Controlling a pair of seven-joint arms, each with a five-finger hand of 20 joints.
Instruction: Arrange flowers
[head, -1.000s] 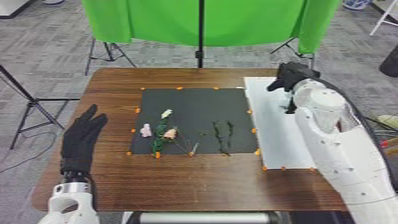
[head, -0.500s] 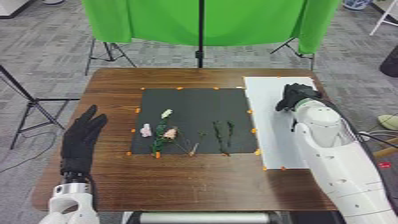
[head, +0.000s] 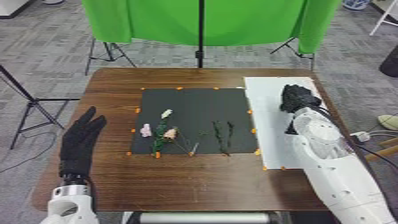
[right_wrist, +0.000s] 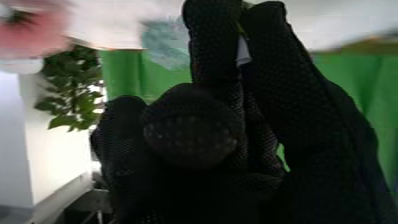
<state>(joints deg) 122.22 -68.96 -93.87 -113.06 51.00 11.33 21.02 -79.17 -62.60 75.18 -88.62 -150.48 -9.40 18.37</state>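
1. The right hand (head: 299, 98) is over the white sheet (head: 274, 142), toward the upper right of the head view. I cannot tell whether it is closed on anything or empty.
2. The left hand (head: 77, 145) lies at the middle left of the head view, relaxed and straight, with nothing in it.
3. The flowers lie on the dark mat (head: 191, 101), around the centre of the head view: a white flower (head: 166, 114) uppermost, a pale pink flower (head: 146, 130) lower left, and a peach-pink flower (head: 171, 133) beside the leafy stem (head: 158, 144).
4. Two dark green stems (head: 220, 139) stand apart from these, at the mat's lower right. Their long axes run roughly up and down the frame.
5. The coming move probably turns on this: the flowers are to the left of the right hand and lower in the head view. The green stems are nearer the right hand; the blooms are nearer the left.
6. In the right wrist view, a blurred pink bloom (right_wrist: 34, 32) and some green leaves (right_wrist: 69, 87) appear beside the glove. I cannot tell what bears them.
7. If the right hand goes for the blooms, it should pass above the green stems, or it could sweep them askew.
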